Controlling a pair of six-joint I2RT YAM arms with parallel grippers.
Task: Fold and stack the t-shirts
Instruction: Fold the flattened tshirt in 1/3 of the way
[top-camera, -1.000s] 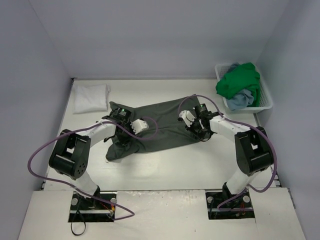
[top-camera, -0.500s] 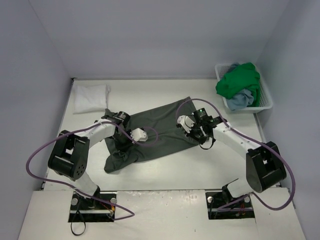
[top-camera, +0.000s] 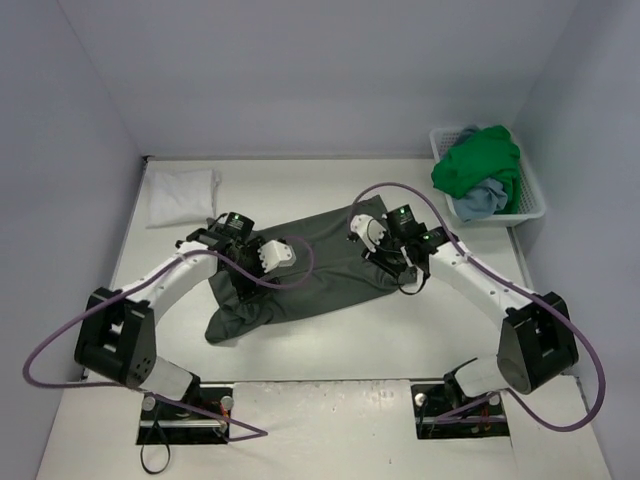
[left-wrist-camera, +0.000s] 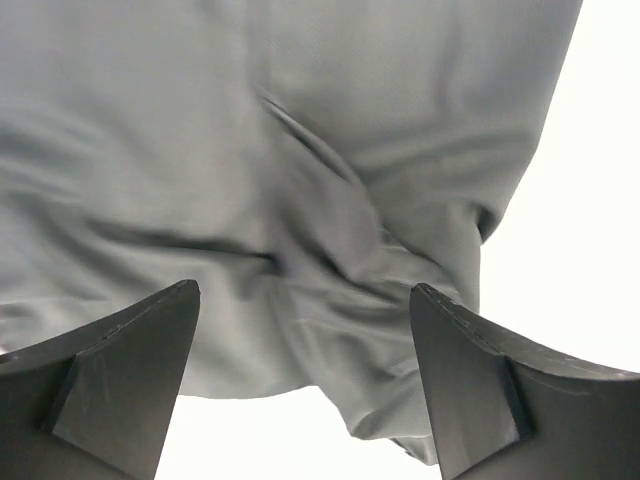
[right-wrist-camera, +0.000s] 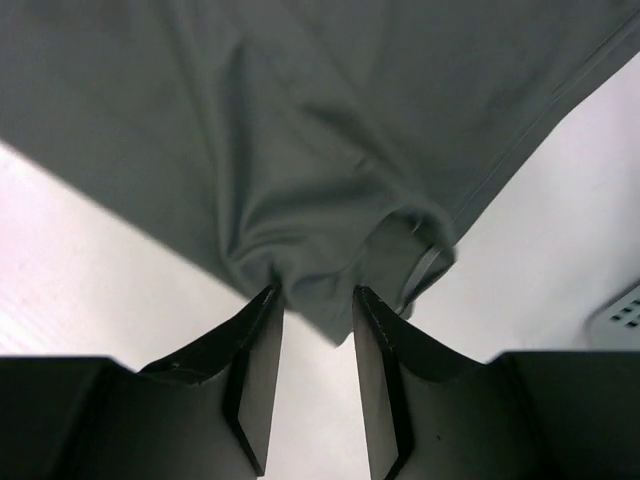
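Observation:
A dark olive-grey t-shirt (top-camera: 310, 265) lies spread and wrinkled across the middle of the table. My left gripper (top-camera: 252, 280) hovers over its bunched left end. In the left wrist view this gripper (left-wrist-camera: 305, 287) is open wide, and the cloth (left-wrist-camera: 300, 150) lies beyond its fingers with nothing between them. My right gripper (top-camera: 388, 265) is at the shirt's right end. In the right wrist view it (right-wrist-camera: 317, 291) stands partly open, with a loose fold of the hem (right-wrist-camera: 330, 250) at its tips. A folded white t-shirt (top-camera: 182, 195) lies at the back left. Green (top-camera: 478, 162) and light blue (top-camera: 478, 201) t-shirts sit in the basket.
The white slatted basket (top-camera: 530, 198) stands at the back right against the wall. Grey walls close in the table on three sides. Purple cables loop from both arms over the shirt.
Both grippers were shut on the olive-grey shirt and have now opened and let it go. The left gripper has drawn back a little from the cloth.

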